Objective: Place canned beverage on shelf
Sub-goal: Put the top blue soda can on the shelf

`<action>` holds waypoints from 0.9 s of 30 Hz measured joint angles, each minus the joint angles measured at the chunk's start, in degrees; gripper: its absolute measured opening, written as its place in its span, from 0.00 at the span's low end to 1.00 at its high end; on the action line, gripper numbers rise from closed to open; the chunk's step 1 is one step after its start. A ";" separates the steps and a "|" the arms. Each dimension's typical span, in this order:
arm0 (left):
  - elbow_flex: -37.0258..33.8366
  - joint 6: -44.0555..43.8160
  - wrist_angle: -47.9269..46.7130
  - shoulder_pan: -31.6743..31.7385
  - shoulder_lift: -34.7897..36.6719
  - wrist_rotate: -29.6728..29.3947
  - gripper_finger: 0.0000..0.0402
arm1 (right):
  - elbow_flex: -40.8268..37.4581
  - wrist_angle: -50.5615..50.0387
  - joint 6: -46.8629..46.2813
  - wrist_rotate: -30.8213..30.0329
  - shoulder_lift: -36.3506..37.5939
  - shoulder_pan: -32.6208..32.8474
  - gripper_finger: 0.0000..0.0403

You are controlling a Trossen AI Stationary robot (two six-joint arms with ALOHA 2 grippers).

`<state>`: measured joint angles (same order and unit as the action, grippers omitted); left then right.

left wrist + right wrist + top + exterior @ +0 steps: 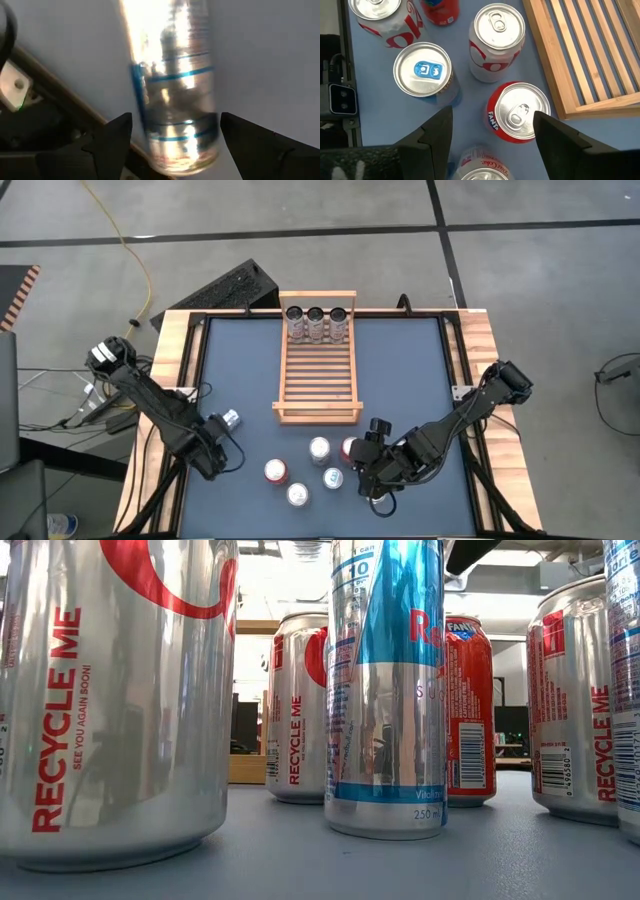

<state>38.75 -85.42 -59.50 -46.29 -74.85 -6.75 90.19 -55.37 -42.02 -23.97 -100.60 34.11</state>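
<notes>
The light-wood slatted shelf [317,365] lies at the table's middle, with three cans [316,322] standing at its far end. Near the front stand several upright cans, among them a red Fanta can [517,112] and a blue-tabbed can [422,70]. My right gripper [493,120] hangs open above the Fanta can, apart from it. By the table's left edge a slim silver can with blue stripes [175,90] lies on its side. My left gripper [218,438] points down over it, one finger on each side of the can near one end. My left gripper comes from above with its fingers [115,137] across the lying silver can, near one end [182,155]. The can fills nearly the whole gap between them. Whether the fingers touch it, I cannot tell.
The table's black frame and wooden border [45,90] run close beside the lying can. Upright cans [298,495] crowd the near middle, between the two arms. A dark box [225,288] lies beyond the table's far left corner.
</notes>
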 joint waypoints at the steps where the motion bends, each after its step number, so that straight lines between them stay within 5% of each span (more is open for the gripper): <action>1: -1.73 -0.95 1.75 -0.34 0.59 0.75 0.72 | 0.00 0.07 0.00 0.02 0.00 -0.02 0.62; 8: -8.51 -2.61 11.66 -0.76 1.82 4.37 0.71 | 0.00 0.28 -0.01 0.02 0.00 -0.02 0.62; 17: -6.19 -5.16 13.18 -0.21 4.19 3.47 0.57 | 0.00 0.75 0.00 0.00 0.00 -0.92 0.62; 27: 2.07 -0.20 9.84 1.10 4.81 15.35 0.58 | 0.00 0.70 0.48 -0.69 0.00 -0.90 0.62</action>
<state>40.82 -85.62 -49.65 -45.19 -70.04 8.60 90.19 -54.68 -41.54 -24.66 -100.60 33.21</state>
